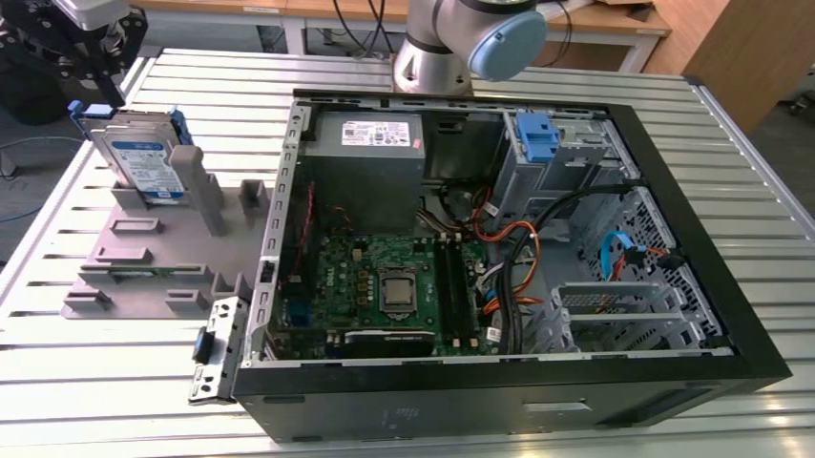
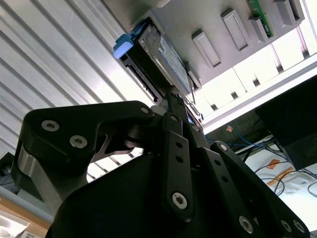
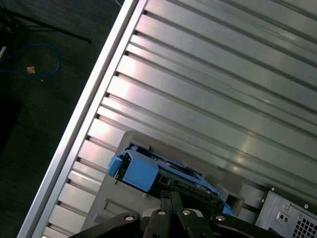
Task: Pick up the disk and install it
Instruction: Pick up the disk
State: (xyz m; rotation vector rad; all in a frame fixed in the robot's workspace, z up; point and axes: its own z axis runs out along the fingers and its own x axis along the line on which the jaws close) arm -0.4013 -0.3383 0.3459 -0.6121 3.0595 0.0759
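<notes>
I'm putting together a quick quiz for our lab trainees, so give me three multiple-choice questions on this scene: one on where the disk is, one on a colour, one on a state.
1. Where is the disk?
A) inside the computer case
B) in the grey holder beside the case
C) flat on the table slats

2. What colour is the carrier round the disk?
A) red
B) yellow
C) blue

3. How is the computer case?
A) open on its upper side, motherboard showing
B) closed on every side
C) standing upright on its feet

Answers:
1 B: the disk stands on edge in the holder, to the exterior view's left of the case.
2 C: bright blue plastic frames the drive in both wrist views.
3 A: the board and cables lie bare in the exterior view.
</notes>
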